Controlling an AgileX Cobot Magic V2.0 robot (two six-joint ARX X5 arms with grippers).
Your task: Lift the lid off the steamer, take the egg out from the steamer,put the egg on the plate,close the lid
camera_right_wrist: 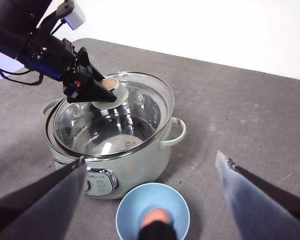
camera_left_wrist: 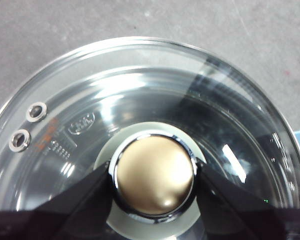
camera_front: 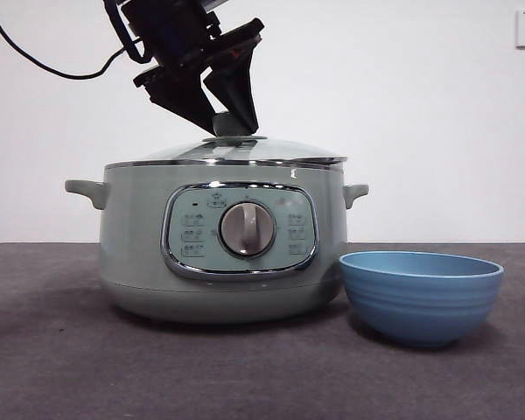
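Lid (camera_front: 236,150) tilted on steamer (camera_front: 140,236), knob up, clamped by left hand (camera_front: 230,121).

Lid (camera_front: 245,150): I see clear glass with a chrome rim, as wide as the pot. From the front it sits tilted on the pot's rim; in the right wrist view it sits shifted to one side.
Knob (camera_left_wrist: 154,173): sage-green collar, chrome ring, rounded gold-toned cap, at the lid's centre.
Lid vents (camera_left_wrist: 27,126): I count two small chrome-ringed holes side by side near the rim.
Steamer (camera_front: 223,245): big, round, pale sage-green, upright on the table, two small side handles, chrome-framed panel with a central grey dial.
Plate (camera_front: 420,296): blue ribbed bowl with a lighter rim, upright, just beside the steamer's base; something pale orange lies inside, partly hidden.
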